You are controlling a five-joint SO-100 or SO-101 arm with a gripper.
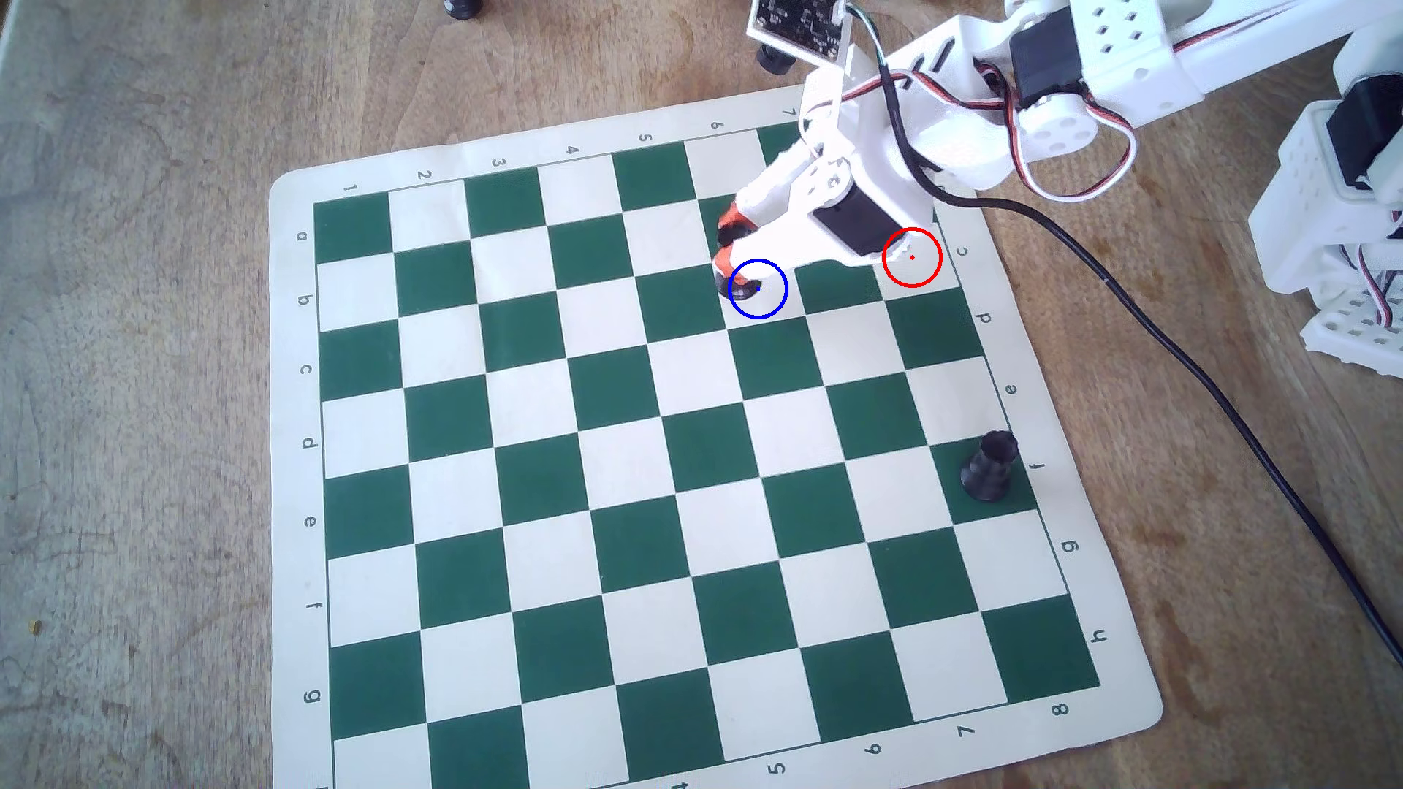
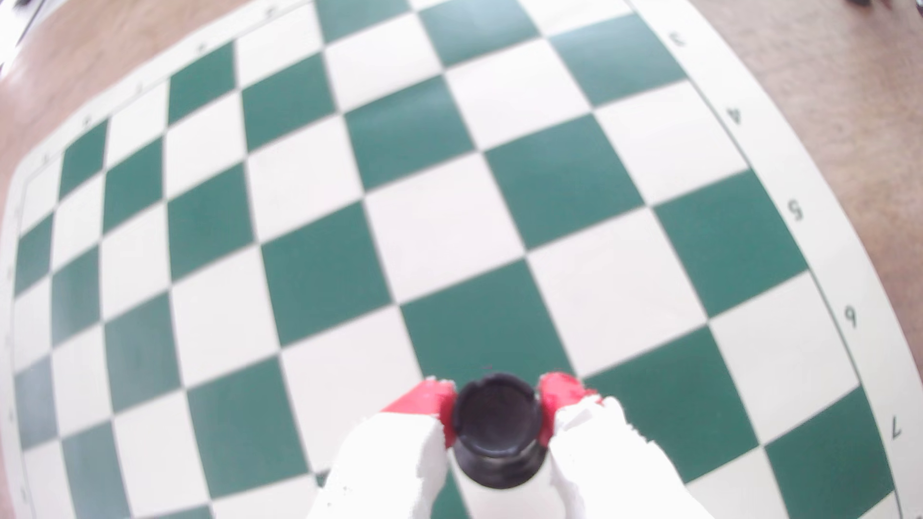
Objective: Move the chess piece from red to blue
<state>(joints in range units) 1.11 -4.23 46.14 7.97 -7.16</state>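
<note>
- Placing the rook (image 2: 497,424) on the blue circle (image 1: 782,307): jaws are clamped on it, red pads (image 2: 424,401) pressed against both sides of the crown in the wrist view.
- Overhead view: gripper (image 1: 727,254) has its tips at the circle's 10 o'clock edge; the rook's dark base (image 1: 735,287) overlaps the ring on that side and looks short of the centre dot. Whether the base touches the chessboard (image 1: 531,455) I cannot tell.
- Red circle (image 1: 925,282) is empty of any piece, partly under the arm, at 3 o'clock from the blue one.
- To do it well, my read: nudge toward 4 o'clock so the base centres on the dot, then lower straight until the base sits flat.
- Keep the piece upright; release only once it bears on the board, or it may topple.
- Part the jaws slowly and evenly, then lift straight up so a pad doesn't drag the crown.
- Second black rook (image 1: 989,466) stands well apart at 4 o'clock near the board edge; not in the way.
- Black cable (image 1: 1184,356) runs over the table (image 1: 152,303), clear of the target.
</note>
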